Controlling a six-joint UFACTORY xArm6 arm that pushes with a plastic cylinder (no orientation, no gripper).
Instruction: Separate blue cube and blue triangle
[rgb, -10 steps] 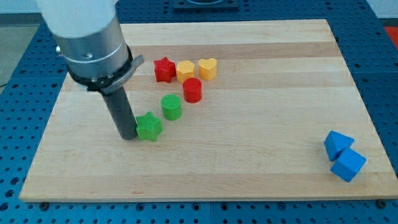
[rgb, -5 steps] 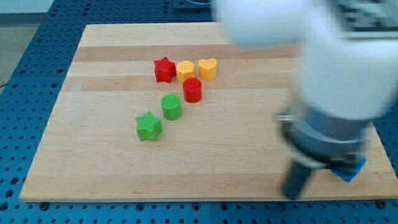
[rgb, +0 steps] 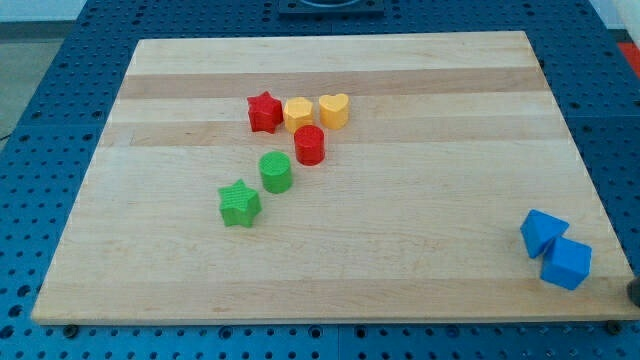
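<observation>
The blue triangle (rgb: 543, 233) and the blue cube (rgb: 567, 264) lie touching each other at the view's bottom right, near the corner of the wooden board (rgb: 400, 260). The cube is the lower and more rightward of the two. The arm is out of the view. A small dark sliver (rgb: 634, 290) at the view's right edge, just right of the cube, may be the rod; its tip cannot be made out.
A red star (rgb: 264, 111), a yellow block (rgb: 298, 113), a yellow heart (rgb: 334, 110) and a red cylinder (rgb: 310, 145) cluster at the upper middle. A green cylinder (rgb: 276, 171) and a green star (rgb: 239, 203) lie below them.
The arm went from beside the green star to the bottom right over the blue blocks, then almost fully left the view. The blue cube sits slightly further right.
</observation>
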